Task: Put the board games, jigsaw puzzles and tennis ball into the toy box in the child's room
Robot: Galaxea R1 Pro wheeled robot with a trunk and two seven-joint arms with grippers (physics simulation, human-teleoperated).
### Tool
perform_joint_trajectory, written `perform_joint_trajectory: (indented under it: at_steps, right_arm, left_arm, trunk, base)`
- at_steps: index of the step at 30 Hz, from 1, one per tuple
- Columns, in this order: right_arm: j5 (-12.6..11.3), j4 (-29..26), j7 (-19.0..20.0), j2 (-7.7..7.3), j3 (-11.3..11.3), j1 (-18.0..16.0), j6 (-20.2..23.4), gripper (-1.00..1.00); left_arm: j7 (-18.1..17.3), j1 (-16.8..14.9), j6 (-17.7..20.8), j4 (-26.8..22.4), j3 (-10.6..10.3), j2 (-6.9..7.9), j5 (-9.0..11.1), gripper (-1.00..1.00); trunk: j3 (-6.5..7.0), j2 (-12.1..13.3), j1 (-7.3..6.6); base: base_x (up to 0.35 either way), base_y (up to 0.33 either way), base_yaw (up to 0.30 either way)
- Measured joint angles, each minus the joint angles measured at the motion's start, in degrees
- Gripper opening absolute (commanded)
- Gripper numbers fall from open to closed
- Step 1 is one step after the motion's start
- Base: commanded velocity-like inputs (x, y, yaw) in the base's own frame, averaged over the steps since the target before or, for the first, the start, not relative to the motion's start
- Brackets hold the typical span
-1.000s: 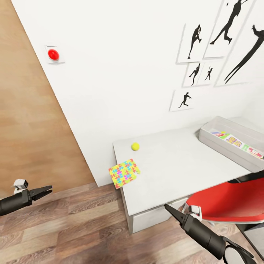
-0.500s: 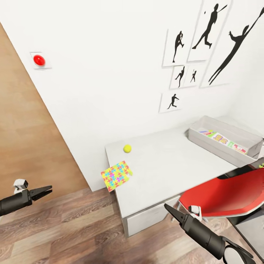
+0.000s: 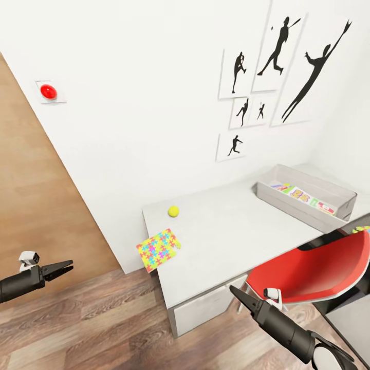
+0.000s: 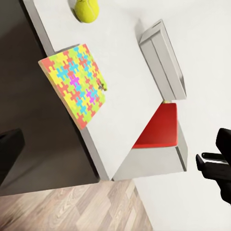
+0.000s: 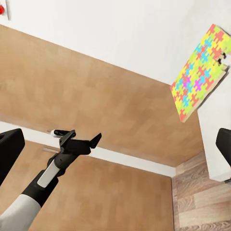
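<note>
Since the earlier pictures the whole head view has slid, so the camera has turned: the table (image 3: 241, 231), the wall pictures (image 3: 277, 67) and the red button (image 3: 48, 91) all sit further left, while both arms hold the same places in the picture. The toy box (image 3: 329, 189) stands on the far right part of the grey tabletop near the wall, and flat printed game boxes (image 3: 300, 195) lie on its floor; how many cannot be told. The tennis ball (image 3: 173, 211) rests on the table near its left end, and a jigsaw puzzle (image 3: 157, 250) lies just in front of it at the left edge, one corner hanging over. A scrap of similar colours (image 3: 361, 229) peeks out past the back of the red chair (image 3: 303, 270), too small to tell. The left gripper (image 3: 66, 266) hangs over the wood floor well left of the table, fingers wide open and empty. The right gripper (image 3: 238, 296) hangs before the pale drawers (image 3: 203, 308), touching nothing; its fingers read as one narrow point, so how far they part cannot be told
</note>
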Motion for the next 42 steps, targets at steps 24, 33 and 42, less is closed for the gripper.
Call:
perform_joint_trajectory:
  at_steps: [24,33,42]
  right_arm:
    - [1.5,-0.1,0.0,0.14,0.2,0.0,0.0,1.0]
    - [1.6,-0.1,-0.1,0.15,0.2,0.0,0.0,1.0]
    - [1.6,-0.1,-0.1,0.15,0.2,0.0,0.0,1.0]
  left_arm:
    - [0.0,0.0,0.1,0.0,0.0,0.0,0.0,1.0]
    - [0.0,0.0,0.1,0.0,0.0,0.0,0.0,1.0]
    - [0.0,0.0,0.1,0.0,0.0,0.0,0.0,1.0]
  trunk:
    - [2.29,0.0,-0.03]
    - [3.16,0.0,-0.01]
    - [4.01,0.0,-0.02]
  base:
    - [0.042,0.0,0.0]
    - [0.141,0.0,0.0]
    - [0.173,0.0,0.0]
